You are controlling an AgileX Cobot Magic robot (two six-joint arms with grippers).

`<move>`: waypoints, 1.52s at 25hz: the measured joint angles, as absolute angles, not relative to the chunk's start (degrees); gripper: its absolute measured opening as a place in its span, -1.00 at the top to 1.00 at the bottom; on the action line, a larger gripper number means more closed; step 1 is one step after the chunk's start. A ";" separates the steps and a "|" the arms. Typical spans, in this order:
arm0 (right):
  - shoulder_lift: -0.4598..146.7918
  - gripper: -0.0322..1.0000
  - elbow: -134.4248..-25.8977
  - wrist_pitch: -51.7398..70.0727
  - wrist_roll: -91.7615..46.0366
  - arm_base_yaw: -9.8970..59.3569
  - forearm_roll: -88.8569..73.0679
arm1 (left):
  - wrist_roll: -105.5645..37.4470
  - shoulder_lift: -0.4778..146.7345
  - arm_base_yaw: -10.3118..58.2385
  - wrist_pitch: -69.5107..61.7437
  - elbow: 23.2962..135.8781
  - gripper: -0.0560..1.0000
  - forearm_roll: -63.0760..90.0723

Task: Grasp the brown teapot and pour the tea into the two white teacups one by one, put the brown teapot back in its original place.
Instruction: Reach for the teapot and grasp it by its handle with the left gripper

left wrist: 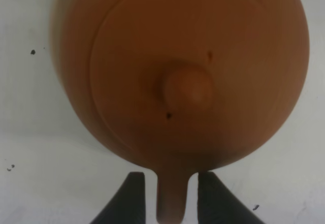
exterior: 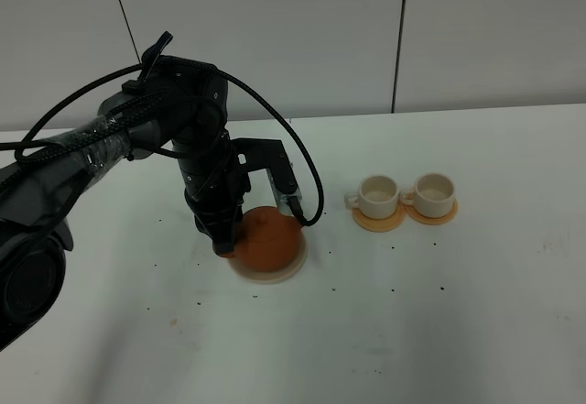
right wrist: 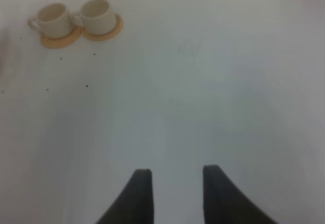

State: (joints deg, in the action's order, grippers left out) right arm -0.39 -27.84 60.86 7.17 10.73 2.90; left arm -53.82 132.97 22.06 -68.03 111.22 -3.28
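Note:
The brown teapot (exterior: 272, 241) sits on the pale beige disc (exterior: 286, 274), its original place, left of the table's middle. My left gripper (exterior: 226, 243) is lowered at the teapot's left side. In the left wrist view the left gripper (left wrist: 171, 175) is open, its dark fingers (left wrist: 131, 199) standing either side of the teapot's handle (left wrist: 171, 203) with thin gaps. The lid knob (left wrist: 188, 88) faces the camera. The two white teacups (exterior: 377, 196) (exterior: 433, 190) stand side by side to the right. My right gripper (right wrist: 176, 193) hangs open over bare table, holding nothing, with the teacups (right wrist: 55, 20) (right wrist: 97, 14) far off.
Each teacup rests on a thin orange coaster (exterior: 378, 223). The white table (exterior: 476, 312) carries small dark specks (exterior: 394, 289) in front of the teapot. A grey panelled wall (exterior: 366, 28) runs behind the table's far edge. The right arm is outside the exterior view.

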 joint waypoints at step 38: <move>-0.39 0.47 -27.84 60.86 7.17 10.73 2.90 | -53.53 134.11 22.06 -68.03 111.22 0.22 -3.71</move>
State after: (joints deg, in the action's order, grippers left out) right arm -0.39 -27.84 60.86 7.17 10.73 2.90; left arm -53.53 134.11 22.06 -68.03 111.22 -3.71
